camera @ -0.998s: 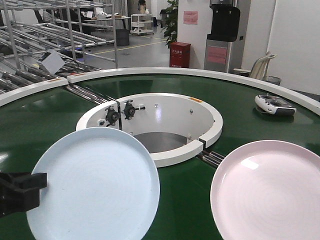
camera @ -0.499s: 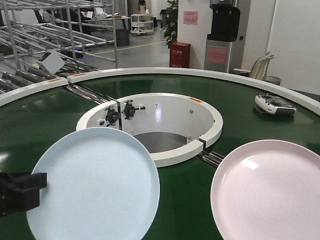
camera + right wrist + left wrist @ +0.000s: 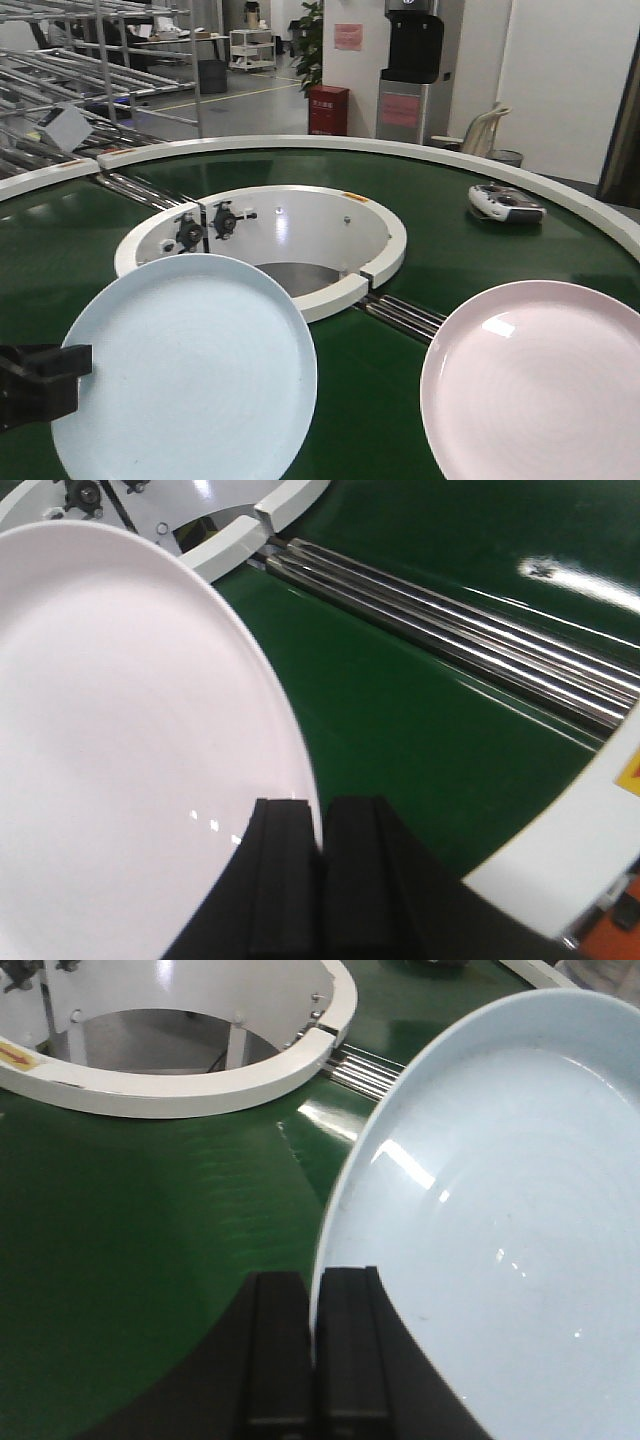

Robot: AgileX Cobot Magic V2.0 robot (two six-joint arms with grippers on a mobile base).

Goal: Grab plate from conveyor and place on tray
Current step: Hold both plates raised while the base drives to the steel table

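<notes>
Left gripper (image 3: 313, 1290) clamped on blue plate (image 3: 500, 1210) rim, right gripper (image 3: 322, 818) clamped on pink plate (image 3: 120, 730) rim; I reckon edge-pinching lets both clear the conveyor (image 3: 430, 235).

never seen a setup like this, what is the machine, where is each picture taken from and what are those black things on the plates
It is a two-armed robot at a ring-shaped green belt. The wide picture looks forward from the robot; the other two come from cameras on its wrists. The black things are its grippers: the left gripper pinches the rim of a blue plate, the right gripper a pink plate. A grey remote lies on the belt's far side.
</notes>
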